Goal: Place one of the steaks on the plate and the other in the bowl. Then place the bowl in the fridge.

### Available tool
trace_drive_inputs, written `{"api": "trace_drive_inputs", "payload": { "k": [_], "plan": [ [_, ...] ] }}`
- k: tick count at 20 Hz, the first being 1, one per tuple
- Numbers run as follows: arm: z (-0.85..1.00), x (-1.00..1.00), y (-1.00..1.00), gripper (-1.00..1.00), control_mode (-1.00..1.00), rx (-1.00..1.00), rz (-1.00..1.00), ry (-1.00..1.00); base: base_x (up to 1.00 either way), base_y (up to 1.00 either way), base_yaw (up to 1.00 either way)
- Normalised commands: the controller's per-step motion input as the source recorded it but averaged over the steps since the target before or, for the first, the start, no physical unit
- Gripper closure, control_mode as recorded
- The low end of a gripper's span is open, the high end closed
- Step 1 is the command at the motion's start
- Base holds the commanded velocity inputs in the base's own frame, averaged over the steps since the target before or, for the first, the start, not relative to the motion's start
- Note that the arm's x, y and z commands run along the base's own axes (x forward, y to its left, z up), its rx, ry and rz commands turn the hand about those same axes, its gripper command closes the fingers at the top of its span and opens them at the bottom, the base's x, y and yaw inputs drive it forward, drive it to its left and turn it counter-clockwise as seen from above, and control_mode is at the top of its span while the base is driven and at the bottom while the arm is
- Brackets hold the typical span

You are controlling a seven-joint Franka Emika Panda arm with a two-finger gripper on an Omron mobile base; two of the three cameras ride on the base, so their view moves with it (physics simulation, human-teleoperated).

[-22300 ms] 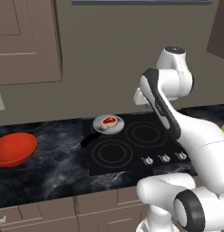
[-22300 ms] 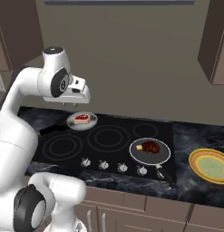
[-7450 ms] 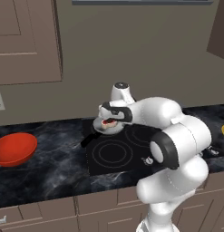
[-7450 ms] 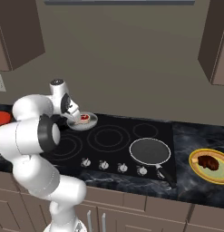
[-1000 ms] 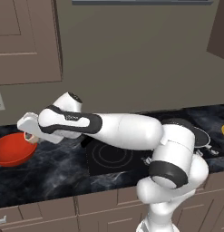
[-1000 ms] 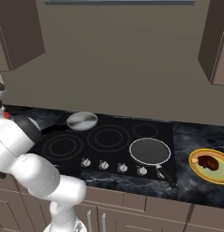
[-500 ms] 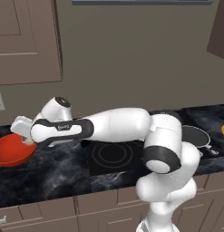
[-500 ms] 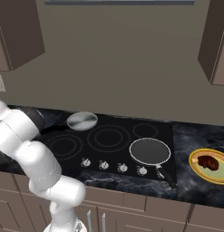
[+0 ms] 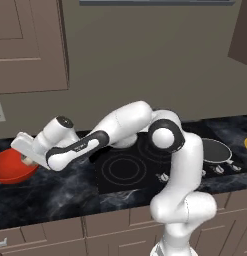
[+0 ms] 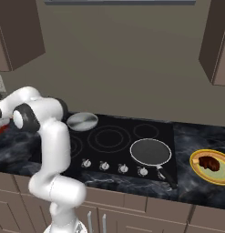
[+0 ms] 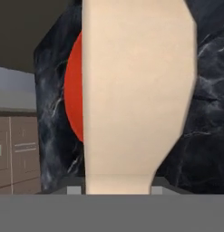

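Counter (image 9: 60,195): one bowl (image 9: 10,167), two pans (image 9: 215,150).

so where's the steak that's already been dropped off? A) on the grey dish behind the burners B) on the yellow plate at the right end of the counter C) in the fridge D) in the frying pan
B: the right base view shows a steak lying on the yellow plate; the frying pan and grey dish hold nothing.

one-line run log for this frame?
phase: carry steak to bowl | gripper: shut on steak, over bowl | other steak: on plate
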Motion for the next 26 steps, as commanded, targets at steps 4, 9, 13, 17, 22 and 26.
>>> {"api": "trace_drive_inputs", "payload": {
  "k": [4,9,13,17,22,26],
  "plan": [
    [-0.04,0.48,0.6,1.0,-1.0,-0.05,-0.11,0.18,0.0,0.0,0.0],
    [0.59,0.02,0.28,1.0,-1.0,-0.01,-0.09,0.01,0.0,0.0,0.0],
    [0.1,0.0,0.0,1.0,-1.0,-0.03,-0.08,0.05,0.0,0.0,0.0],
    [0.0,0.31,0.08,1.0,-1.0,-0.06,-0.06,0.16,0.0,0.0,0.0],
    [0.0,0.62,0.06,1.0,-1.0,-0.04,-0.04,0.15,0.0,0.0,0.0],
    [-0.12,0.52,0.11,1.0,-1.0,-0.07,-0.03,0.1,0.0,0.0,0.0]
  ]
}}
